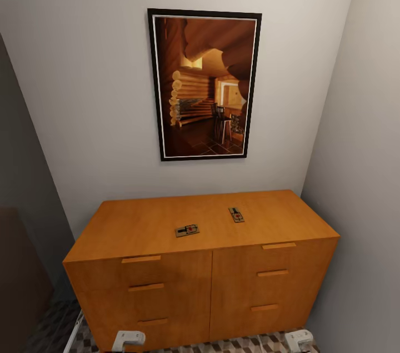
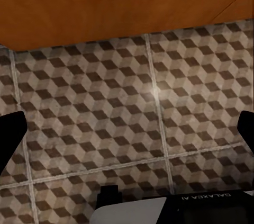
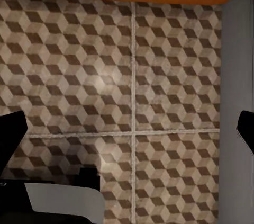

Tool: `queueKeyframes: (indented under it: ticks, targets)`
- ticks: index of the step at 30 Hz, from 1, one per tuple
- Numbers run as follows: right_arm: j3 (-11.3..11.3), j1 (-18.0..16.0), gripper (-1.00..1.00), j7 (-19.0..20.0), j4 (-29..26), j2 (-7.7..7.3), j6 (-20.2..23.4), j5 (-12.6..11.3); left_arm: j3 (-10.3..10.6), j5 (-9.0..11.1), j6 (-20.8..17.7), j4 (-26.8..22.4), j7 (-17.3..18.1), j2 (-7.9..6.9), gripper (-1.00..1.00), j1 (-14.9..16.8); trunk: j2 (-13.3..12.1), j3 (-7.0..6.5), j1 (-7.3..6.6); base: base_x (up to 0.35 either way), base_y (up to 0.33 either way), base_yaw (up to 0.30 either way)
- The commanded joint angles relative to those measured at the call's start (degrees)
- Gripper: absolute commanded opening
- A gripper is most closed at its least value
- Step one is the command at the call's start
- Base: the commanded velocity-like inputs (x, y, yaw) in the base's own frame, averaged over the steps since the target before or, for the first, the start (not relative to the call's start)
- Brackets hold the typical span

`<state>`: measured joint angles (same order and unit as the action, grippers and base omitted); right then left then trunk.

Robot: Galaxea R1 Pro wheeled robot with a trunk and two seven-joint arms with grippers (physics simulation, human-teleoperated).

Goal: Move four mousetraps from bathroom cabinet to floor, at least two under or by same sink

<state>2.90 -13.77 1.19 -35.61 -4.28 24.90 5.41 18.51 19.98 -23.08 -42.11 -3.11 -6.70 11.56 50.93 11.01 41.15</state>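
Two mousetraps sit on the cabinet (image 1: 200,242) top, none grabbed: one mousetrap (image 1: 187,230) near the middle, closer to the front edge, the other mousetrap (image 1: 236,214) further back and toward the right end, well apart from each other. The remaining two can't be seen, so can't say where they are. Both arms hang low in front of the cabinet base; the left gripper (image 2: 127,128) and right gripper (image 3: 127,134) look down at bare bathroom floor (image 3: 106,75), dark fingertips at opposite frame edges, so both jaws read wide with nothing between them. Risks as I judge them: traps are thin and flat against the wood, so a top-down pinch could skid one along the top and off the front edge, or toward the back where it could wedge against the wall. Arms have to lift from floor level past the drawer fronts, and the protruding drawer handles (image 1: 141,259) are there to clip on the way up. Right side is tight, the side wall (image 1: 361,147) sits close to the cabinet's right end, so elbow room for the right arm is thin. The framed picture (image 1: 204,84) hangs above the back edge, an overreach could hit it
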Motion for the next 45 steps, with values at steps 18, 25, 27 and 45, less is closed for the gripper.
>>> queueKeyframes:
  ticks: [18, 25, 27, 45]
  targets:
    - [-2.73, -0.03, 1.0, 0.54, -22.38, -0.55, 15.9, 0.48, 0.31, 0.07, -20.69, -29.4, -0.37, 0.0, 1.0, 0.07, 0.06, 0.09, 0.01, 0.0, 0.0, 0.0]
    - [-6.05, -0.03, 1.0, 0.63, -28.21, -0.55, 20.46, 0.55, 0.3, -0.14, -27.28, -38.58, -0.29, 0.14, 1.0, 1.64, 0.06, 0.09, 0.01, 0.0, 0.0, 0.0]
    - [-6.53, -0.03, 1.0, 0.62, -29.54, -0.55, 21.04, 0.56, 0.3, -0.09, -28.87, -39.91, -0.2, 0.35, 1.0, 3.3, 0.06, 0.09, 0.01, 0.0, 0.0, 0.0]
    - [-8.7, -3.09, 1.0, 0.57, -37.59, -0.64, 28.23, 0.61, 0.39, 0.14, -36.41, -44.1, 0.04, 6.65, 1.0, 7.24, 0.06, 0.09, 0.01, 0.0, 0.0, 0.0]
